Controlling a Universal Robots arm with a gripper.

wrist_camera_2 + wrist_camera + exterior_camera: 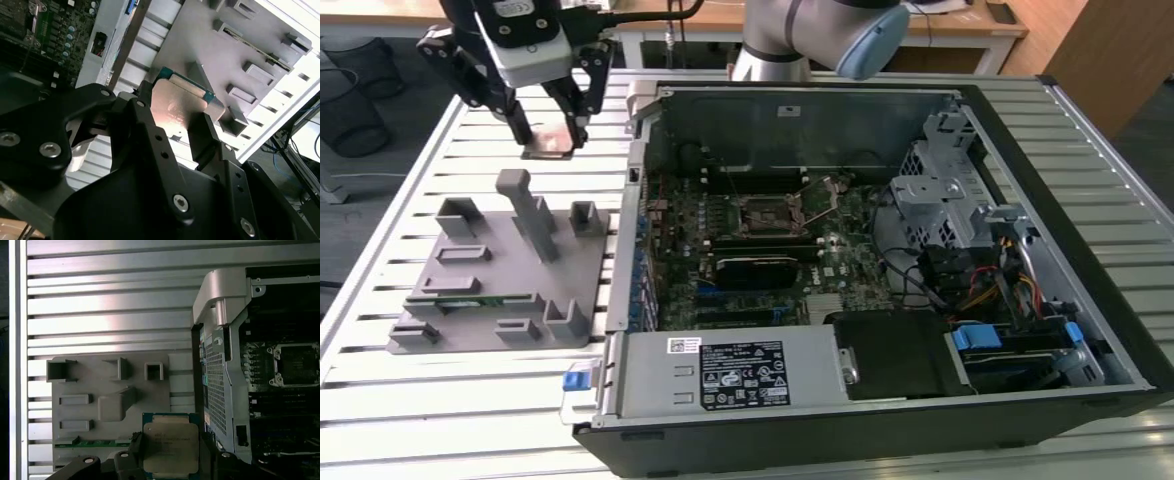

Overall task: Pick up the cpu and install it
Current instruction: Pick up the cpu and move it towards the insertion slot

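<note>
My fingers pinch the cpu by two opposite edges. I hold it over the slatted worktop, just behind the grey holder block and beside the open computer case.

Slatted metal table, grey holder block, open computer case

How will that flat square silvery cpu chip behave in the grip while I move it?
Probably stiff: the flat square silvery cpu shows no bend in the black gripper. Its glossy metal top looks slippery, and held by its edges it may twist.
</note>
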